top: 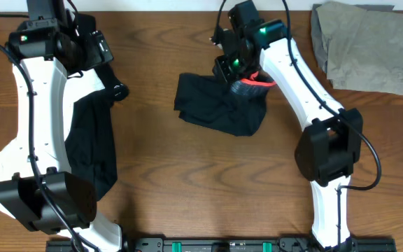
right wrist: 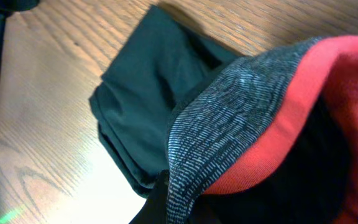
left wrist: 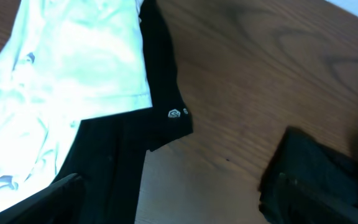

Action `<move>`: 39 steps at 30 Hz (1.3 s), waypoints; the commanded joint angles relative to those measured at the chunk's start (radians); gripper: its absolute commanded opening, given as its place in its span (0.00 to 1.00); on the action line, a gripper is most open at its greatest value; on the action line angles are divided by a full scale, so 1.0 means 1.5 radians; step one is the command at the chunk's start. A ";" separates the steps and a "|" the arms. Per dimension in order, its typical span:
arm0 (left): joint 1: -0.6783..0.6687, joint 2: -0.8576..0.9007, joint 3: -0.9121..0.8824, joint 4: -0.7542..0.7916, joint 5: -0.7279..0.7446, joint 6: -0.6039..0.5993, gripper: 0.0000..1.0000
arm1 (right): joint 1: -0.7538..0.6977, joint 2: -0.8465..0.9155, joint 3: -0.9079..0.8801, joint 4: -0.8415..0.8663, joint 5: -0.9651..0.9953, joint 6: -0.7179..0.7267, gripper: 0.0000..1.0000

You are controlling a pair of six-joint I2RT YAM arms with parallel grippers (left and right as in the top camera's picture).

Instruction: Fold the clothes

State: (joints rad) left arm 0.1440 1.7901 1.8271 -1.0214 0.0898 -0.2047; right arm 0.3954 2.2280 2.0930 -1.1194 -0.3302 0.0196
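The leggings [top: 215, 106] lie bunched at mid-table, with the grey and red waistband [right wrist: 241, 124] raised right up to the right wrist camera. The right claw [top: 238, 73] sits over that band. Its fingers are hidden by cloth, but we judge it clamped on the band's edge.

The left claw [left wrist: 176, 177] hangs apart with nothing in it, above a black piece [left wrist: 110, 168] with a white piece [left wrist: 67, 74] lying on it. The khaki piece [top: 366, 45] rests well apart, at the far right corner.

The risk we see is the grip. It takes one edge of a stretchy band, so a quick pull could slip it free, or drag the whole bundle across the table [top: 159, 175] instead of spreading it. The legs are crumpled under themselves, and a fold made now would trap those creases. The free left claw could also snag the white piece if it drops carelessly.

As for writing, we find only a small white logo [left wrist: 174, 113] near the black piece's corner, with a tiny mark beside it. It is too small to read, and the band shows no lettering.
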 commanded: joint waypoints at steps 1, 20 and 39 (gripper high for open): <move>0.002 0.005 -0.016 -0.003 -0.009 0.014 0.98 | -0.031 0.002 0.016 -0.015 0.009 0.037 0.01; 0.002 0.005 -0.025 0.013 -0.008 0.018 0.98 | -0.286 0.002 0.002 -0.257 0.013 0.050 0.20; 0.002 0.005 -0.025 0.018 -0.008 0.018 0.98 | -0.302 0.002 -0.234 -0.090 0.105 0.066 0.47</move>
State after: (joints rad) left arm 0.1440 1.7901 1.7954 -0.9943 0.0898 -0.1852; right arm -0.0525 2.2280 1.7958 -1.3025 -0.2066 0.1066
